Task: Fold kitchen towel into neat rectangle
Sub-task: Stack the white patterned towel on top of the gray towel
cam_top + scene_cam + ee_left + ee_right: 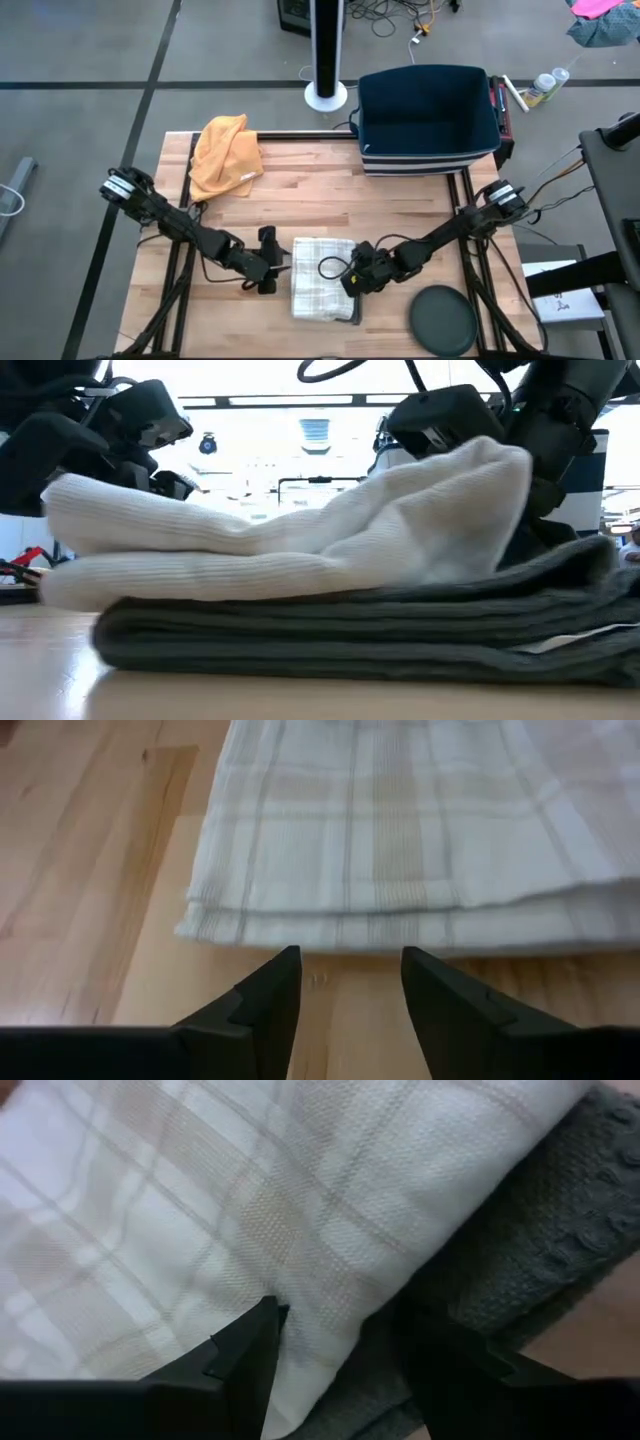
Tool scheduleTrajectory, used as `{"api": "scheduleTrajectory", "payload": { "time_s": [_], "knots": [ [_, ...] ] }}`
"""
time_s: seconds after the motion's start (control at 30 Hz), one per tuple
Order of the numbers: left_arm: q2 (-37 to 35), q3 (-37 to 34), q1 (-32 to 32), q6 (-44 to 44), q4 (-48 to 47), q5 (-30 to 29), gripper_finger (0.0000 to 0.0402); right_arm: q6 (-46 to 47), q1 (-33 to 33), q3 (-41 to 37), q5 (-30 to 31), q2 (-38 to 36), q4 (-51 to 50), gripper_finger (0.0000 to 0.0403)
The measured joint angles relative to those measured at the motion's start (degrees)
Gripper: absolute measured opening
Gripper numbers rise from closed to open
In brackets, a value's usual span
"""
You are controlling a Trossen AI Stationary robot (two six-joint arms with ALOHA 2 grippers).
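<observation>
Looking down, high view: the white plaid-checked kitchen towel (322, 275) lies folded into a compact rectangle near the front-centre of the pale wooden slat table (400, 200), on top of a grey knitted cloth (352, 315) that peeks out at its 5 o'clock corner.
Left gripper, high view: the left gripper (274, 262) sits at the towel's 9 o'clock edge, just beside it.
Right gripper, high view: the right gripper (352, 280) is at the towel's 3 o'clock edge, over the cloth's rim.
Bystanders, high view: an orange crumpled cloth (224, 153) at 10 o'clock, a navy fabric bin (428, 118) at 1 o'clock, a dark round disc (443, 319) at 4 o'clock, all well apart from the towel.
Low view: white folds stacked on grey layers; the right-hand side bulges upward, not flat.
Left wrist view: fingers (268, 1005) parted, nothing between them, bare wood in the gap; the towel's layered edge lies just ahead.
Right wrist view: fingers (250, 1350) spread, pressing on the towel where it meets the grey cloth; no pinch visible.
Step, judged: folding looks nearly done; tidying stage.
Next move, judged: flatten the raised side and square the edges without dragging the grey cloth beneath.
</observation>
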Motion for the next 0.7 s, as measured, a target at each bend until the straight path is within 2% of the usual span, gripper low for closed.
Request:
{"api": "scheduleTrajectory", "payload": {
  "time_s": [0.17, 0.33, 0.47, 0.6, 0.7],
  "knots": [
    [-0.11, -0.06, -0.02, -0.07, -1.94, -0.03, 0.0162, -4.8, -0.67, -0.04, -0.46, -1.16, 1.15, 0.0195],
    [-0.6, -0.82, -0.04, -1.38, -3.24, -0.21, 0.0157, -10.26, -5.46, -0.25, -7.43, 1.04, 7.14, 0.0195],
    [-2.84, -1.5, -0.75, -5.97, -9.89, -1.44, 0.016, -15.02, -10.07, -0.31, -10.08, 2.25, 10.54, 0.0195],
    [-6.79, -3.14, -2.39, -10.91, -14.54, -2.43, 0.0169, -19.24, -13.83, -0.35, -9.42, 1.48, 10.06, 0.0194],
    [-8.98, -4.84, -2.92, -14.16, -13.76, -2.9, 0.0173, -20.7, -15.75, -0.33, -10.17, 0.43, 10.22, 0.0196]
  ]
}}
